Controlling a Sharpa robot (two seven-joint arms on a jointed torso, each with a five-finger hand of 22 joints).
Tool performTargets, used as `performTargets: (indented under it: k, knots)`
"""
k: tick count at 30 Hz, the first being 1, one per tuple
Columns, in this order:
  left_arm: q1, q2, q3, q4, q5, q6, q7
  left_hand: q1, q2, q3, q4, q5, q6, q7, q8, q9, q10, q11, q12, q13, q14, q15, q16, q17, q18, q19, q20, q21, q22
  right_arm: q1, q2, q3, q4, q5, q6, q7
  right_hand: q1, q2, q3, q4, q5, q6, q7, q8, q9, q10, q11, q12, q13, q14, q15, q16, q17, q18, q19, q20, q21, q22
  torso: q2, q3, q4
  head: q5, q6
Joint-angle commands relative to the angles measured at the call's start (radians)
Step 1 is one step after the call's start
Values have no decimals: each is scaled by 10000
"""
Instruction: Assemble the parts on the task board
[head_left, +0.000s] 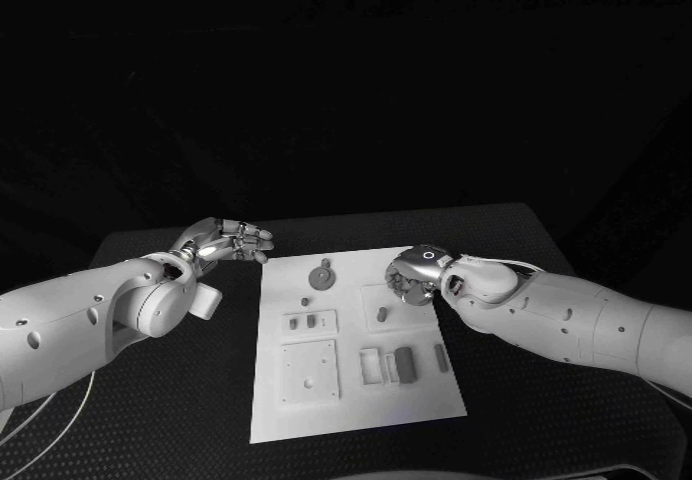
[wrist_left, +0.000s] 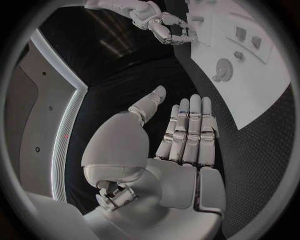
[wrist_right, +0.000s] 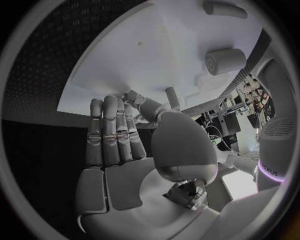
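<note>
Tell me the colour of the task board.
The task board is white, plainest in the head view, against the black table.

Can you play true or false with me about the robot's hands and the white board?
1. The left hand holds a part. False: it holds nothing, its fingers straight, beside the task board.
2. The right hand is above the board. True.
3. A gear-shaped part lies near the board's far end. True.
4. The board sits on a red table. False: the table is black.
</note>
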Motion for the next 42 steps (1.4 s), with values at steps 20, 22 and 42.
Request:
performTargets:
  k: [20,22,42]
  knots:
    - [18,8,7,22,39,131,19,-95,24,-62,9,36,-80,6,-5,-16,-77,6,6,-24,47,-5,-84,67,50,-38,64,-8,-60,-95,11,-65,-8,-400,515,-454,-225,40,362,-6,-17,236,-61,114,86,423,-160,127,111,318,-139,112,109,64,260,-149,230,158,2,3,-2,-20,-46]
    - [18,10,7,21,36,131,22,-93,25,-62,8,36,-82,7,-6,-16,-77,6,6,-24,47,-6,-87,71,50,-37,64,-8,-63,-95,7,-65,15,-434,488,-504,-247,38,372,-6,-16,278,-80,143,102,478,-184,141,128,362,-163,132,123,64,299,-170,258,175,1,1,0,-15,-44]
    - [18,-9,7,25,33,115,23,-80,25,-64,7,36,-90,10,-3,-16,-84,9,8,-28,52,-6,-107,100,51,-36,64,-5,-84,-92,-164,-57,319,-521,110,-845,-343,-46,435,-4,-16,505,-189,312,225,804,-335,211,263,692,-319,245,215,64,613,-349,462,276,2,-11,-3,24,-74]
